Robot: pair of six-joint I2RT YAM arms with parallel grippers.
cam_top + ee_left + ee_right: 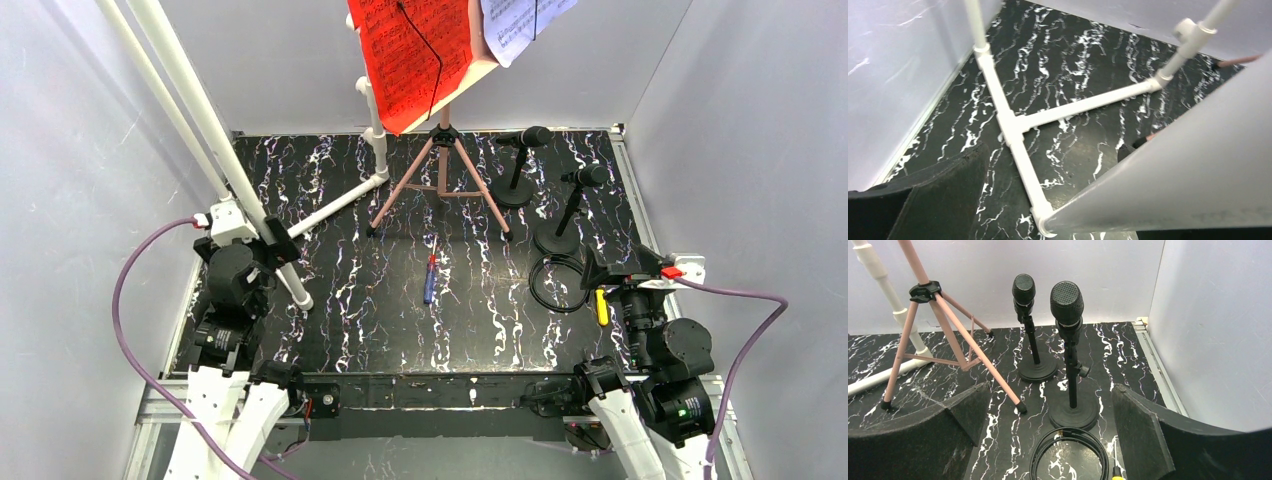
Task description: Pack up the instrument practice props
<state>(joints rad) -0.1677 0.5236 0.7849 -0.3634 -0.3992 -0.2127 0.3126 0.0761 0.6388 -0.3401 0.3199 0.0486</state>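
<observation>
Quick rundown for you: your right gripper is spread about as wide as it goes with nothing in it, and the two padded fingers frame the view high over the table. Both mics stand straight ahead of it. The near microphone sits upright on its round base, just past a coiled black cable. The far microphone is upright behind it and a bit to the left. A yellow-handled screwdriver lies right beside the coil.

Left of the mics you've got the pink music stand on its tripod legs, with the feet I can see down on the table. From the top camera, the red sheet is sitting up on its rack, with the white sheet next to it on the right. A blue and red screwdriver lies mid-table in front of the stand.

Your left gripper is over by the left wall, also wide open and empty, looking down at the white pipe frame. One of the frame's uprights runs close past the wrist camera and hides most of the right finger
</observation>
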